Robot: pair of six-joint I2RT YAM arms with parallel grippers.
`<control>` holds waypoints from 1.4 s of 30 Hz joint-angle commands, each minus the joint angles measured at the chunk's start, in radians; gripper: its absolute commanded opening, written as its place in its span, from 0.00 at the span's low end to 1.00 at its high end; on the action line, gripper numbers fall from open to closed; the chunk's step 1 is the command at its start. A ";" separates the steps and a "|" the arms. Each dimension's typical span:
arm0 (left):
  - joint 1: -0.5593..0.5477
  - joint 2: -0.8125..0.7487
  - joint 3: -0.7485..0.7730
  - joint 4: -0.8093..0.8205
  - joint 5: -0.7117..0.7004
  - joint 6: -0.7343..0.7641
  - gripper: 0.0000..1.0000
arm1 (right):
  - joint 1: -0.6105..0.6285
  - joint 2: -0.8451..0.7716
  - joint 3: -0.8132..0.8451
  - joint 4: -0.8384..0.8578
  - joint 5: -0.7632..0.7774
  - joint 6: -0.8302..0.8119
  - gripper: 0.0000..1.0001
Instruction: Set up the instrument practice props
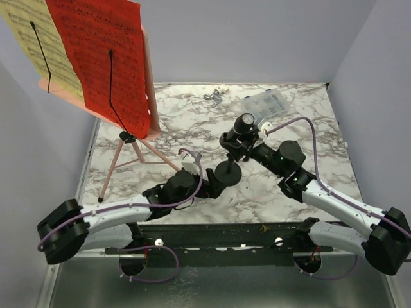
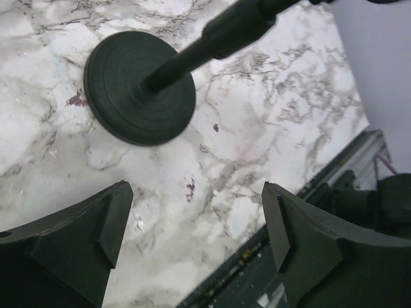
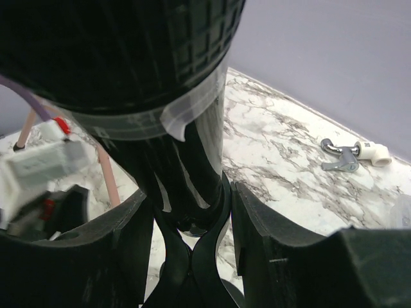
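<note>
Our left hand (image 2: 196,208) hangs wide apart and empty, just beside the round base (image 2: 138,86) on the counter (image 2: 276,115). Our right hand (image 3: 192,212) is clamped on the microphone (image 1: 243,123) (mid-counter). We should open that grip now that the base sits flat.

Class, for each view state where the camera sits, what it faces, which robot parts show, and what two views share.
Top external: above, behind the bases; looks down on marble table, music stand, both arms.
Left wrist: on left arm; faces the round base; open left gripper shows.
Right wrist: on right arm; faces the microphone, clamped in the right gripper.
Shared: top external and left wrist both show the round base.
</note>
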 commanded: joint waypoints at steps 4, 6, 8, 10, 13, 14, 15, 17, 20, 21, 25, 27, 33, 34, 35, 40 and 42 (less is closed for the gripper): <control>0.001 -0.410 -0.067 -0.362 0.084 -0.107 0.91 | 0.006 0.052 0.092 0.063 0.053 -0.032 0.53; 0.001 -0.530 -0.044 -0.465 0.057 -0.116 0.91 | 0.006 0.063 0.119 0.003 0.074 -0.023 0.67; 0.001 -0.628 -0.012 -0.555 0.019 -0.123 0.92 | 0.008 0.073 0.149 -0.064 0.091 -0.011 0.74; 0.001 -0.702 0.025 -0.621 -0.005 -0.114 0.92 | 0.008 0.070 0.165 -0.114 0.113 0.003 0.79; 0.001 -0.765 0.072 -0.681 -0.018 -0.099 0.92 | 0.009 0.038 0.192 -0.213 0.130 0.019 0.87; 0.001 -0.781 0.086 -0.704 -0.023 -0.097 0.93 | 0.009 0.027 0.200 -0.261 0.133 0.050 0.90; 0.001 -0.794 0.098 -0.724 -0.027 -0.096 0.93 | 0.009 0.014 0.213 -0.315 0.142 0.067 0.93; 0.001 -0.827 0.116 -0.762 -0.032 -0.090 0.93 | 0.010 -0.017 0.234 -0.424 0.152 0.094 0.98; 0.001 -0.875 0.136 -0.795 -0.026 -0.075 0.93 | 0.009 -0.088 0.251 -0.573 0.164 0.136 0.99; 0.001 -0.895 0.142 -0.809 -0.032 -0.066 0.94 | 0.009 -0.123 0.252 -0.616 0.161 0.150 0.99; 0.001 -1.005 0.160 -0.840 -0.064 -0.035 0.96 | 0.010 -0.229 0.298 -0.779 0.197 0.195 1.00; 0.001 -1.057 0.170 -0.849 -0.069 -0.013 0.96 | 0.010 -0.285 0.319 -0.836 0.222 0.222 0.99; 0.001 -1.156 0.236 -0.880 -0.051 0.079 0.96 | 0.010 -0.418 0.412 -0.971 0.297 0.280 1.00; 0.001 -1.159 0.252 -0.883 -0.042 0.096 0.96 | 0.008 -0.435 0.424 -0.981 0.305 0.274 1.00; 0.001 -1.157 0.268 -0.884 -0.032 0.115 0.96 | 0.010 -0.454 0.437 -0.986 0.315 0.271 0.99; 0.001 -1.138 0.333 -0.885 -0.002 0.187 0.96 | 0.009 -0.531 0.484 -0.988 0.373 0.254 1.00; 0.001 -1.139 0.356 -0.885 -0.002 0.203 0.96 | 0.009 -0.556 0.496 -0.983 0.389 0.245 1.00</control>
